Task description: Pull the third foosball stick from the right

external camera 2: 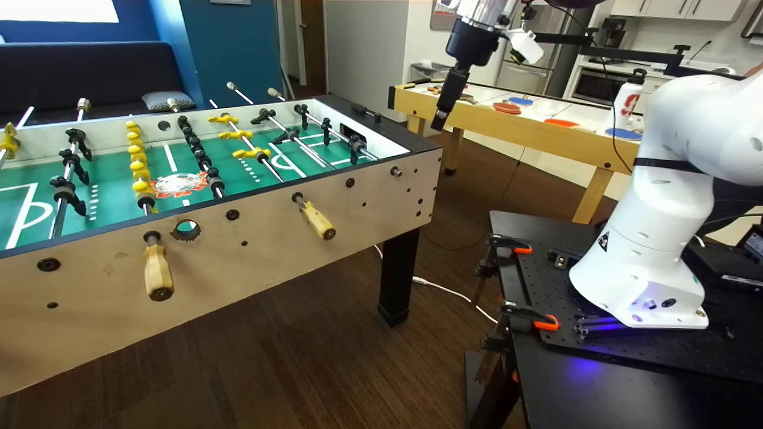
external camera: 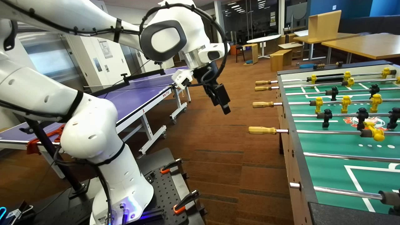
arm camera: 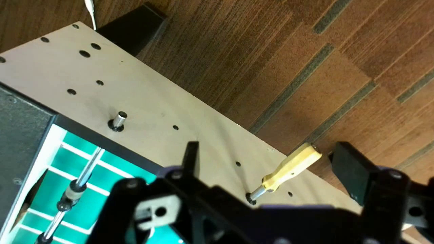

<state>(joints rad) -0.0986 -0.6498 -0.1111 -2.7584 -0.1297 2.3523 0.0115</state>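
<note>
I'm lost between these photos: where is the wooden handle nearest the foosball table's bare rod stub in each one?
In an exterior view: the wooden handle is right of centre, lowest of four.
In an exterior view: the wooden handle is just left of centre, mid-height.
In the wrist view: the wooden handle is right of centre, below mid-height.
Shared by all three views: the bare rod stub.
</note>
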